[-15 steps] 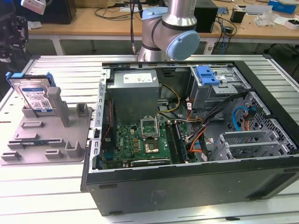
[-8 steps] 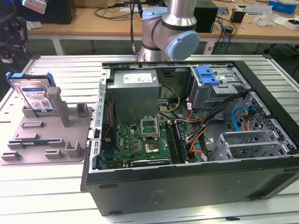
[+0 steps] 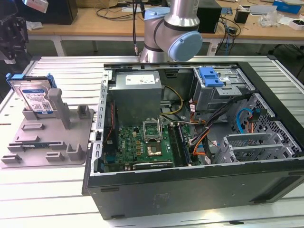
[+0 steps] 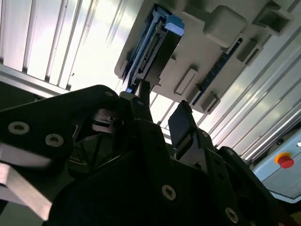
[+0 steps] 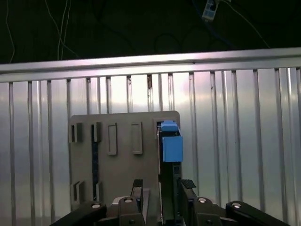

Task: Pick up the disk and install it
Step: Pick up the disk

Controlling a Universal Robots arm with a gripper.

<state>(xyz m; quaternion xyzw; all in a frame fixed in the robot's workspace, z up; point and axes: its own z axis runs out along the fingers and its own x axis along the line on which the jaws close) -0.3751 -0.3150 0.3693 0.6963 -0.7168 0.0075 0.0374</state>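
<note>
Two fingers [image 5: 186,185] spread, pincer [image 5: 162,185] empty, near disk [image 5: 171,148]

The arm [image 3: 178,28] runs straight off the top edge of the exterior view. On the desk [image 3: 61,190], the disk [image 3: 34,95] stands in the grey holder [image 3: 47,147] with its lower part tucked behind the holder's posts, and the label print is too small to read. In the first wrist view the disk is edge-on with its face turned away. Its near end is lost behind the hand [image 5: 162,184], whose body is cut by the picture's edge. Whether either finger touches the disk, can't tell. The computer case [image 3: 190,194] is clipped at the exterior view's right edge.
</note>
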